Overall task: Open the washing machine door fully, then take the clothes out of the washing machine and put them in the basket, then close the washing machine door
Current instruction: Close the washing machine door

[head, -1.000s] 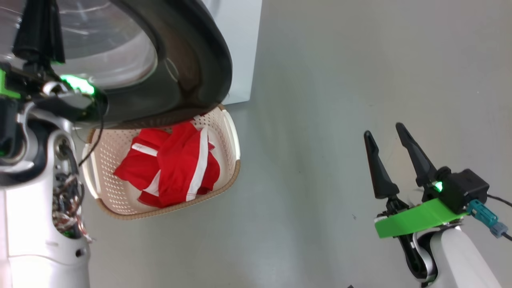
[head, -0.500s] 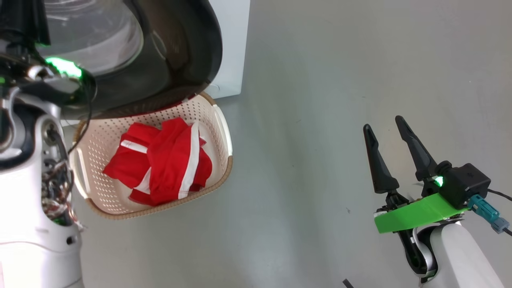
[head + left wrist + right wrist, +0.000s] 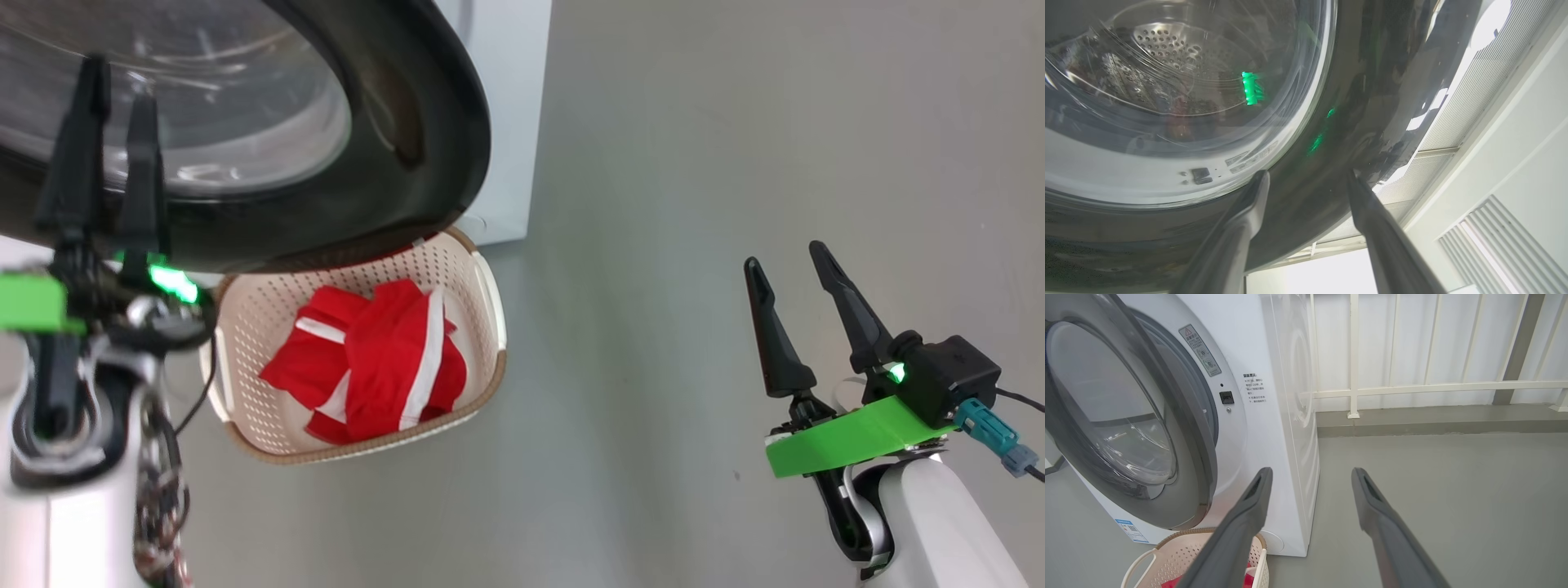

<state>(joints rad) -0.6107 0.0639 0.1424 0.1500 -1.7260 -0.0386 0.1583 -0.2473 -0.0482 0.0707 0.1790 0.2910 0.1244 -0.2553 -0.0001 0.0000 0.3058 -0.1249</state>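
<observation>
warning sticker [image 3: 1200,350], small print [image 3: 1255,388] and blue label [image 3: 1130,530] on the washing machine [image 3: 1274,339], none legible

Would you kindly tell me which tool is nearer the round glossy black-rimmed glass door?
Left. The left tool is close in front of the black-rimmed door; the right tool hangs far aside over grey floor.

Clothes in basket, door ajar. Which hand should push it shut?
Left. The left hand is open right at the black rim of the washing machine door, on its outer face. The right hand hangs open over the floor, off to the door's right. The clothes lie in the basket.
</observation>
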